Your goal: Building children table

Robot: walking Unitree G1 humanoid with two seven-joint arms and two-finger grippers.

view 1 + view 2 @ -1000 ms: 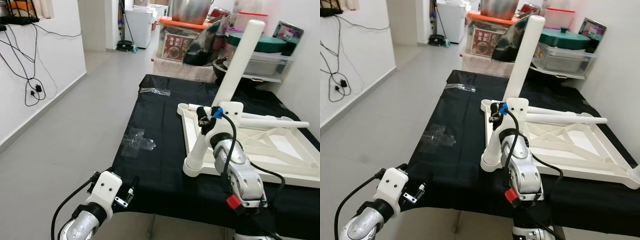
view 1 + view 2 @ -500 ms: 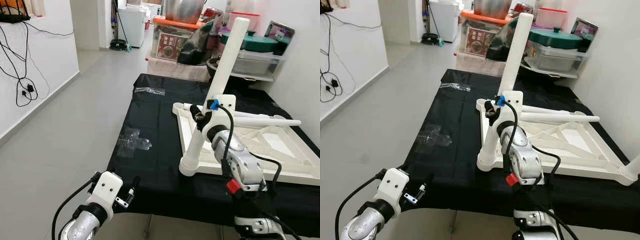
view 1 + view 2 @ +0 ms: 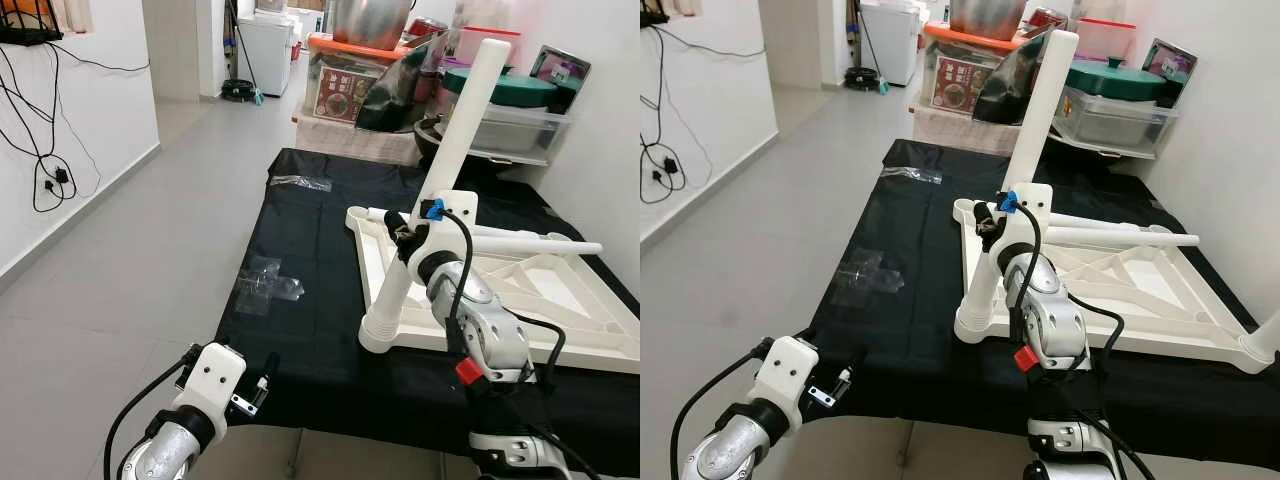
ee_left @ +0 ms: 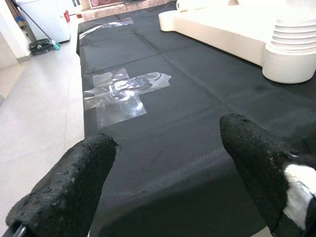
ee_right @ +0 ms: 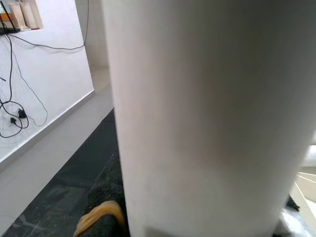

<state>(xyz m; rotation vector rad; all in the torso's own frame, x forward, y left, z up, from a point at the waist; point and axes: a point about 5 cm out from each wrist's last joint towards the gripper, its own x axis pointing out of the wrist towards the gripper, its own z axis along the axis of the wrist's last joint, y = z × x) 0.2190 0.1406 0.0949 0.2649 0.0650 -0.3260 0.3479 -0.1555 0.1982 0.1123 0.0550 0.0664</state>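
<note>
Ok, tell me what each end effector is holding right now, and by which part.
The right end effector grips the white table leg at its middle. The left end effector is open and holds nothing, low at the black cloth's near edge.

Even, bright indoor light fills the head views, which are sharp with soft, faint shadows. The black cloth [image 3: 320, 300] on the table stays matte, while the clear tape patch [image 4: 121, 91] catches pale glare. Close to the wrist cameras, the white table leg [image 5: 212, 118] and the fingertips [image 4: 74, 182] look soft, slightly blurred.
</note>
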